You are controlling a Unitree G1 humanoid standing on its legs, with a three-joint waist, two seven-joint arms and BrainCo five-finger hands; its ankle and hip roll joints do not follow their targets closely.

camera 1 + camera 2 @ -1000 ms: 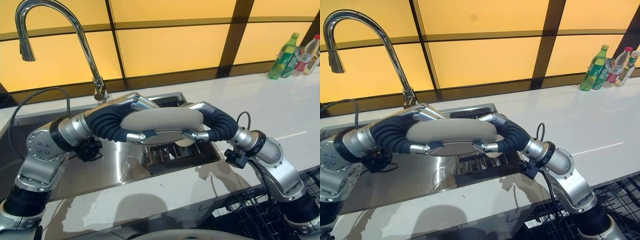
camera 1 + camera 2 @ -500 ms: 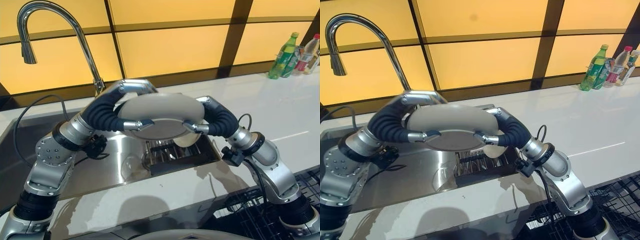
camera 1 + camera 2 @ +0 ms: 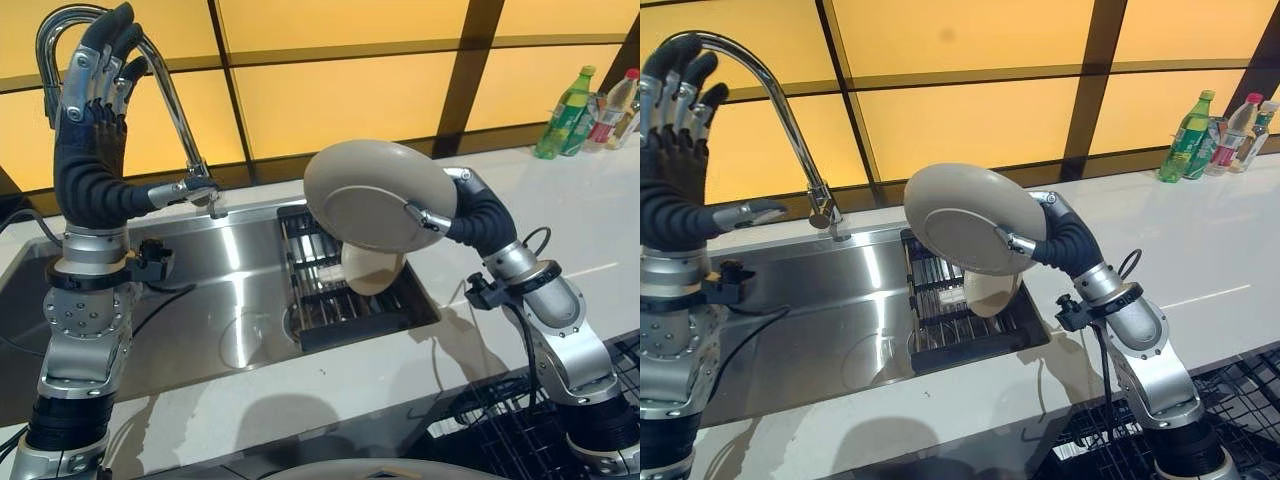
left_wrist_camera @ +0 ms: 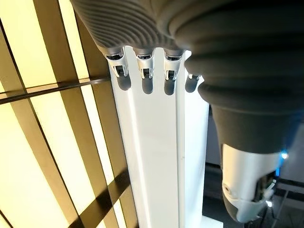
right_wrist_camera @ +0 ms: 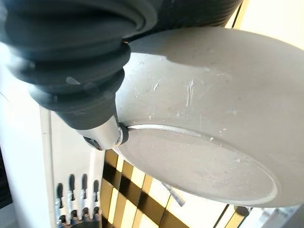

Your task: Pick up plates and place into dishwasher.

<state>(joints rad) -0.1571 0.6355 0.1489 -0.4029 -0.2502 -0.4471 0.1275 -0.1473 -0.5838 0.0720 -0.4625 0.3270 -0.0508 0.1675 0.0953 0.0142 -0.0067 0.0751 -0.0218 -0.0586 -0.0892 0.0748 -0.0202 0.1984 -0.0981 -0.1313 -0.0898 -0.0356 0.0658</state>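
Holding a beige plate [image 3: 378, 194] tilted above the sink [image 3: 200, 300], the right hand [image 3: 462, 207] pinches its rim with thumb and fingers; the right wrist view shows the plate's scratched underside. The left hand [image 3: 92, 100] is raised by the faucet [image 3: 170, 95], fingers straight and empty. Another plate [image 3: 372, 268] stands in the sink's rack [image 3: 340, 295].

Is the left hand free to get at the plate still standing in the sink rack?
Probably not directly: the left hand is raised by the faucet, and the held plate hangs over the rack plate.
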